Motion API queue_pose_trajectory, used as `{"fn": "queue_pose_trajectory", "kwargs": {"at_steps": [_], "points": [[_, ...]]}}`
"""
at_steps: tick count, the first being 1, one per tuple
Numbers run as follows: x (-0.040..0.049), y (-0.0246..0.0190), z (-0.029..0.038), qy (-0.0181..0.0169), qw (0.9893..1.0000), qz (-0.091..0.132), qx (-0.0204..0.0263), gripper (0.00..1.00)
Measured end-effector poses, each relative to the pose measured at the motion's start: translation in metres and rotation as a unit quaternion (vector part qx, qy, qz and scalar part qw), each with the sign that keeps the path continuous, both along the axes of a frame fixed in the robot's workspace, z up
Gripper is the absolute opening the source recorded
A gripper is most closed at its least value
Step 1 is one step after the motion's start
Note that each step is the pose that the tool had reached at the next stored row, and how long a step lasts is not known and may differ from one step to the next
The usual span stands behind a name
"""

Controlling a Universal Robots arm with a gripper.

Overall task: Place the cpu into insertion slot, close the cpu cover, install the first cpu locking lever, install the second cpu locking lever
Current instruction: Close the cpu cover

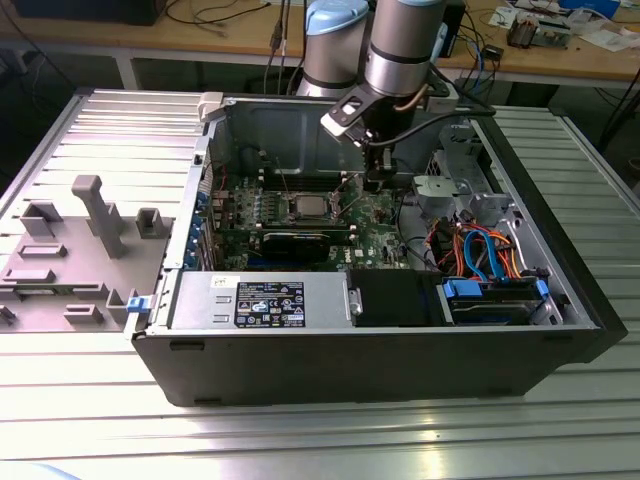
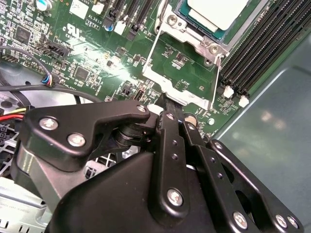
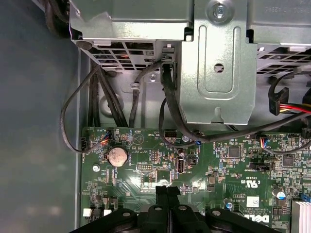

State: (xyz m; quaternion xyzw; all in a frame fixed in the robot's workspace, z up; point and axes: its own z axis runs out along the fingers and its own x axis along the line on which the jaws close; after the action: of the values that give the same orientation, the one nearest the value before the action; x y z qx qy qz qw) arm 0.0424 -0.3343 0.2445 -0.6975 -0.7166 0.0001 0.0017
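Observation:
The cpu [image 2: 218, 12] lies with its dull silver top up inside the insertion slot [image 2: 194, 42] on the green motherboard; in the exterior view the cpu [image 1: 305, 207] sits mid-board in the open case. The cpu cover [image 2: 181, 90] is a thin silver frame, swung open and standing up from the slot toward my gripper. My gripper [image 2: 168, 103] is shut with nothing between its black fingers, and its tips are right at the cover's free edge. In the first wrist view the gripper [image 3: 167, 190] hangs just above the board. In the exterior view the gripper [image 1: 376, 183] is to the right of the slot.
Long black memory slots [image 2: 257, 48] run beside the socket. A metal drive cage [image 3: 218, 63] with black cables [image 3: 167, 104] hangs past the board's edge, near a coin battery [image 3: 117, 156]. The power supply [image 1: 265, 300] and blue drive bay [image 1: 495, 295] line the case front. A grey fixture [image 1: 70, 250] lies outside.

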Motion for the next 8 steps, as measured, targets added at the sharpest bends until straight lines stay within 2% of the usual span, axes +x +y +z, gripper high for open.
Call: {"fn": "queue_pose_trajectory", "kwargs": {"at_steps": [8], "points": [[-0.0017,0.0000,0.0000,0.0000,1.0000,0.000,0.0000,0.11]]}}
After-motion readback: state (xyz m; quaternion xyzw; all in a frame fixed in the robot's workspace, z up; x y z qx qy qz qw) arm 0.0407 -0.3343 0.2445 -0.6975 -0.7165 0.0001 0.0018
